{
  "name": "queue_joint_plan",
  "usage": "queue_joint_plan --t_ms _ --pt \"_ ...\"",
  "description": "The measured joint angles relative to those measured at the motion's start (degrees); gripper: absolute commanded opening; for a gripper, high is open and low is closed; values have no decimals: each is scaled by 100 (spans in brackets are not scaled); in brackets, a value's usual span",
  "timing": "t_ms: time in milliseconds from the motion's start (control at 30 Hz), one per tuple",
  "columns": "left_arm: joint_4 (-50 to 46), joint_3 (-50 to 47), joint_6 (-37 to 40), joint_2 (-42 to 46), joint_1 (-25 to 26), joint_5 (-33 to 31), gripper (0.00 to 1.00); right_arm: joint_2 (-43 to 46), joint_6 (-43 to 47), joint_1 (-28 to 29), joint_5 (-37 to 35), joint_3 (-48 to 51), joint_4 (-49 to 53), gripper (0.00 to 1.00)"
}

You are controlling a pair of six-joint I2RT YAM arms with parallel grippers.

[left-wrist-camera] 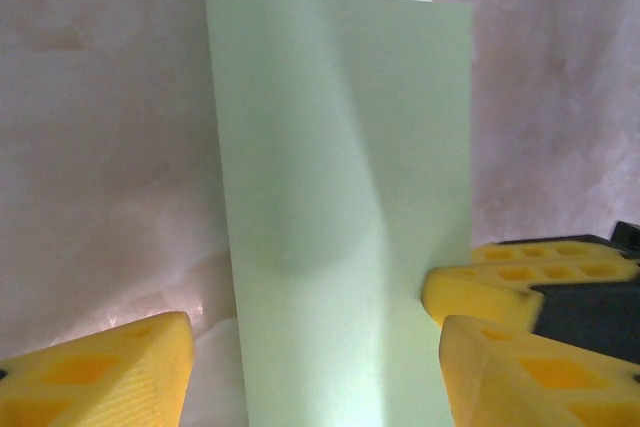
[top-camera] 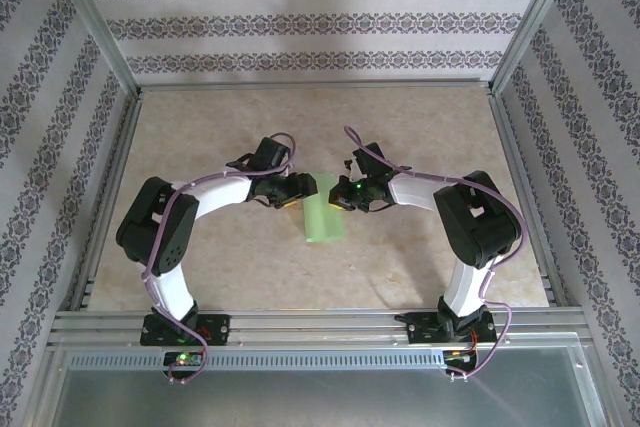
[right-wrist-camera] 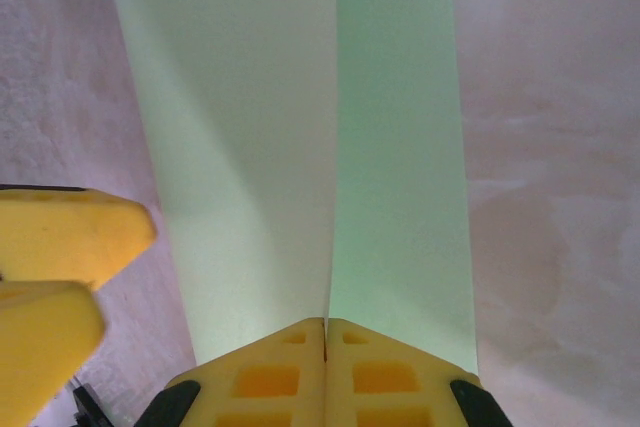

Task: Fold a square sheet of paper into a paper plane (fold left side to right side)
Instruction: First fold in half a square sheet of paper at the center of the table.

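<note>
Beige marbled tabletop (top-camera: pixel 250 117); floral-striped wall panels (top-camera: pixel 320 22); metal frame rails (top-camera: pixel 320 319); near strip (top-camera: pixel 320 359) perhaps perforated.

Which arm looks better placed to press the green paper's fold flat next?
Probably the right hand: it is shut, with its tips at the folded square sheet of paper, in line with the flap's edge. The left hand is open, its fingers either side of the sheet.

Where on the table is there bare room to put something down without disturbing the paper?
Bare: the far half of the beige tabletop, between the arms and the back wall. Also the near strip between the two arm bases, in front of the folded light green paper sheet. Crowded: mid-table, where left jaws and right jaws flank the paper.
</note>
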State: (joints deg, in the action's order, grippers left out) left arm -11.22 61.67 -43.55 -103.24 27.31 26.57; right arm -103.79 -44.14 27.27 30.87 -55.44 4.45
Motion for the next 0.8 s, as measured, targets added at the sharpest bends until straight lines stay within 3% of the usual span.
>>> queue_joint_plan --t_ms 233,567,800 --pt "-380 459 -44 -356 133 -179 55 -61 66 0 -2 -57 28 1" --pt "-898 855 -24 -752 308 -492 52 -181 85 0 -7 -109 90 4" --pt "-1121 1014 0 -848 339 -619 49 -181 107 -2 -59 -120 116 17"
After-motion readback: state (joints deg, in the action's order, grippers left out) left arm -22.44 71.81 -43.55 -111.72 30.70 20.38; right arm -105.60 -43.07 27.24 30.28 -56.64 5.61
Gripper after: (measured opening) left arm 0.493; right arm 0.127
